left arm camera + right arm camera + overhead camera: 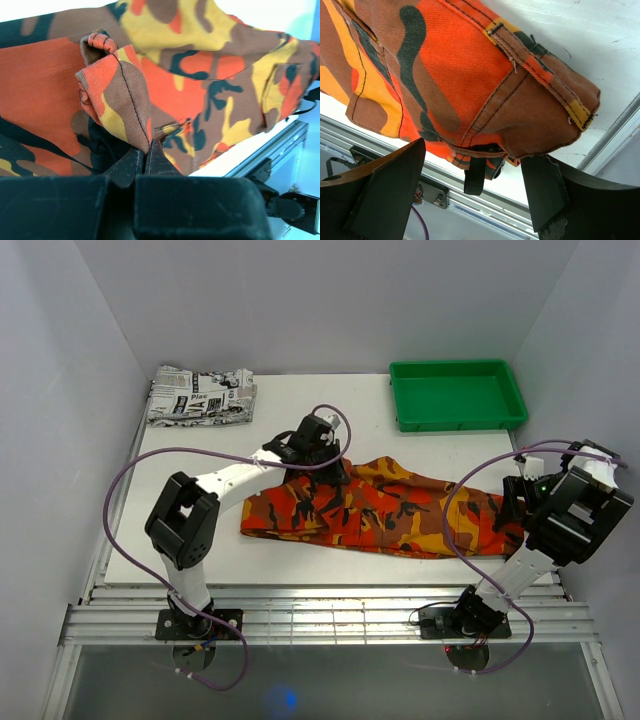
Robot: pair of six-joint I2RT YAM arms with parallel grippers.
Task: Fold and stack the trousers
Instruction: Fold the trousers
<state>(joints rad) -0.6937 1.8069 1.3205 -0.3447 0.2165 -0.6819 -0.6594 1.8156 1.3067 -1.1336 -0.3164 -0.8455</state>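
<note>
**A:** Entry: trousers [380, 510], position?

**B:** They lie in one long band across the middle of the table [190, 545], with the waist end toward the right arm. The outline is narrow, so I judge the leg-on-leg fold is done. That is a reading of the shape, since the layers themselves don't show.

**A:** Pincers?

**B:** The left gripper [145, 161] is pinched tight on a raised tuck of the cloth, at the far edge of the band's left half. The right gripper [472, 167] is spread wide. The waistband corner hangs between its fingers and nothing is clamped.

**A:** Remaining?

**B:** Most of it. No crosswise fold is made yet, and the band lies at full length. Stacking hasn't begun. A folded newspaper-print garment [200, 395] sits at the far-left corner, well apart from the trousers — probably the base of the stack. A green tray [457, 395] sits at the far right, and I can't tell its role.
</note>
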